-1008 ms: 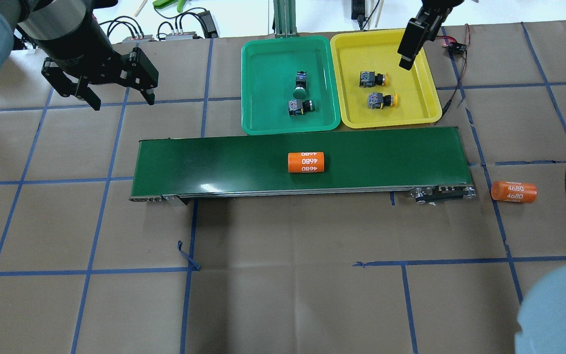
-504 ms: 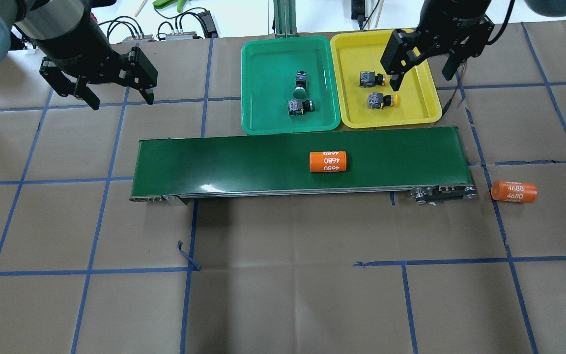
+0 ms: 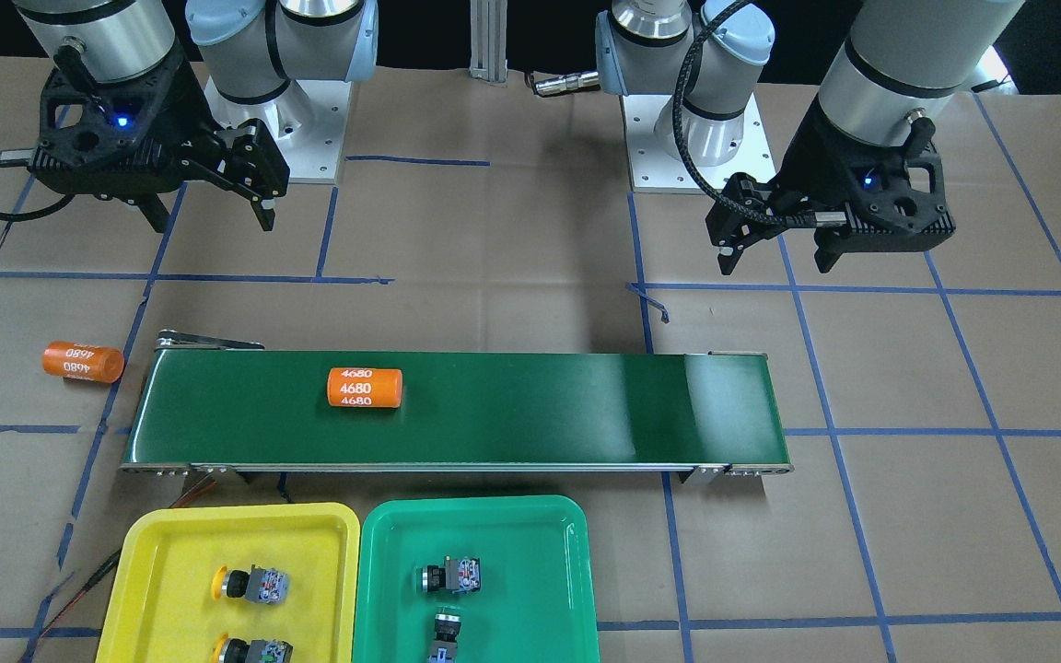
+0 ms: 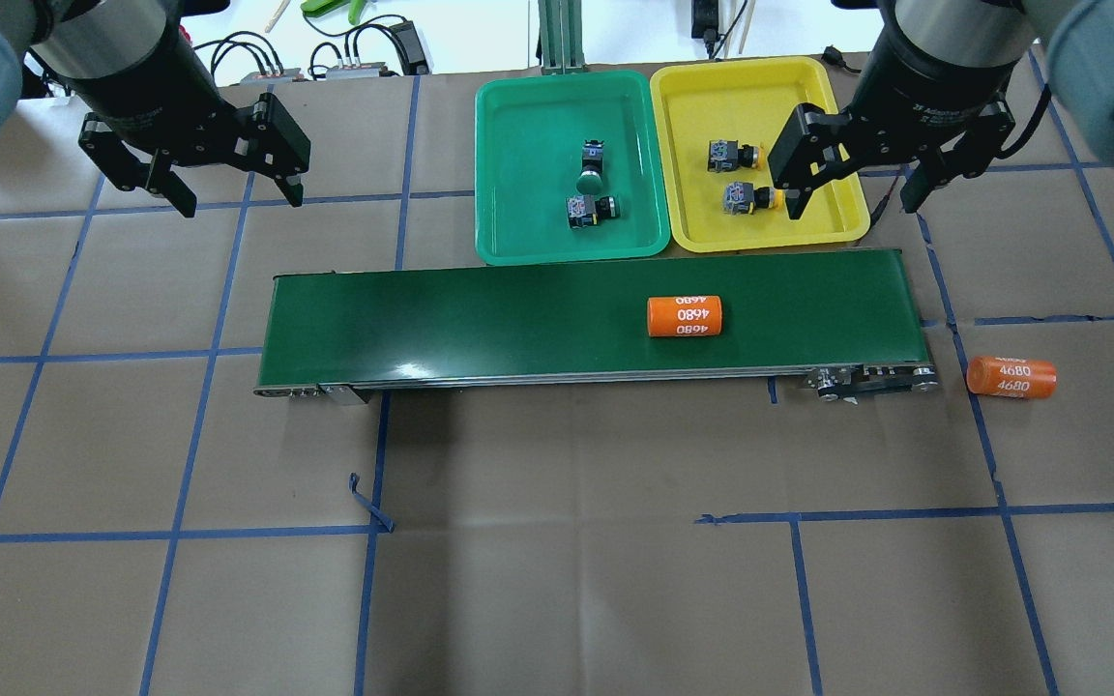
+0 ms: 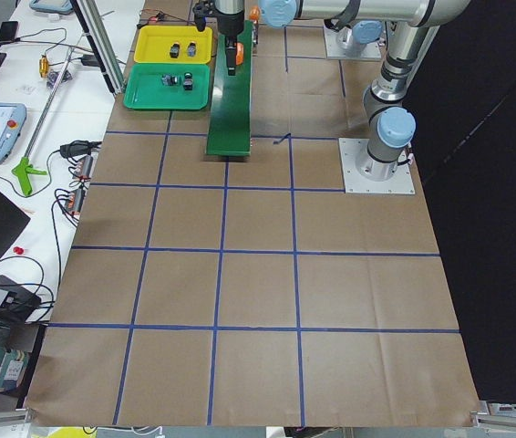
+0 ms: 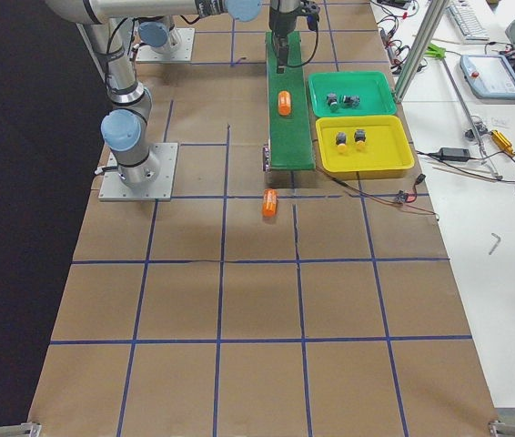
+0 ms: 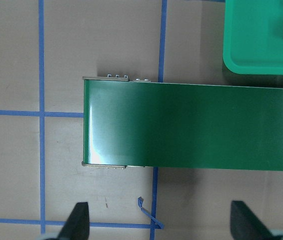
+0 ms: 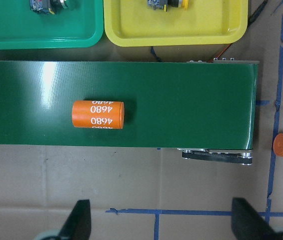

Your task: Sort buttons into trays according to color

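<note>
The left fingers [image 4: 284,155] are spread wide with nothing between them. They hang high over the table [image 4: 557,580] toward its left edge. The left wrist view looks down between the two tips onto the left end of the conveyor belt [image 4: 480,319] and a corner of the green tray [image 4: 528,116].

The right fingers [image 4: 797,159] are likewise parted wide and empty, raised above the right half of the table. From the right wrist camera their tips frame the belt's right end and the near rims of both trays.

All four buttons lie in trays. The green tray and the yellow tray [image 4: 712,97] sit side by side, rims touching, against the table's far edge opposite the robot, a little right of its middle. The green tray is the one nearer the left edge. In it, one green button [image 4: 593,166] lies with its round cap pointing toward the robot. The other green button [image 4: 591,209] lies on its side just beside the first, nearer the belt. In the yellow tray, two yellow buttons [image 4: 733,155] [image 4: 750,197] lie on their sides, caps pointing toward the table's right edge.

The belt runs along the table's length, just on the robot's side of the trays. An orange cylinder [image 4: 684,316] printed "4680" lies on the belt right of its middle. A second cylinder [image 4: 1011,376] lies on the brown paper past the belt's right end.
</note>
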Tool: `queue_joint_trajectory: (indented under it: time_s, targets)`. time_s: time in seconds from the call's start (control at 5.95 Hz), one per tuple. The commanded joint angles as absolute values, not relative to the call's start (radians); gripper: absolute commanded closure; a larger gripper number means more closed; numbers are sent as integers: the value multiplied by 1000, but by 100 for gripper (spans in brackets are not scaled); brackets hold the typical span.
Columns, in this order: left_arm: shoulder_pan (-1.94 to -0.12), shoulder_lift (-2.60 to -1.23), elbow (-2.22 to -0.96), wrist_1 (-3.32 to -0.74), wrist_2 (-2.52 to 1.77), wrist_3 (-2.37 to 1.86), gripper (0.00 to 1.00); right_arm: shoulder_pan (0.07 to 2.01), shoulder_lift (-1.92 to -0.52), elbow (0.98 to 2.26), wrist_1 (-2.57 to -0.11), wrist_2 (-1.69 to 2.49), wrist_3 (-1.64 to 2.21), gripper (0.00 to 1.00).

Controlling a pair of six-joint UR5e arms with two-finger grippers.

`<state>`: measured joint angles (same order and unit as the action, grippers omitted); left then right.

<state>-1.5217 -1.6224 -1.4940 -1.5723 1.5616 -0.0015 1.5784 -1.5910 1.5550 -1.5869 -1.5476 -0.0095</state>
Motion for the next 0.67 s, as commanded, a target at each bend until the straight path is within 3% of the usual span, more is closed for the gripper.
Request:
queue_joint_trajectory:
  time_s: [0.0, 0.5]
  targets:
    - [-1522, -1623, -1494, -1572, 1562, -2, 1, 1578, -1594, 1563, -1603, -1552, 8, 0]
    - [-1522, -1624, -1494, -1572, 1560, -2, 1, 1575, -1592, 1555, -1582, -1572, 20, 0]
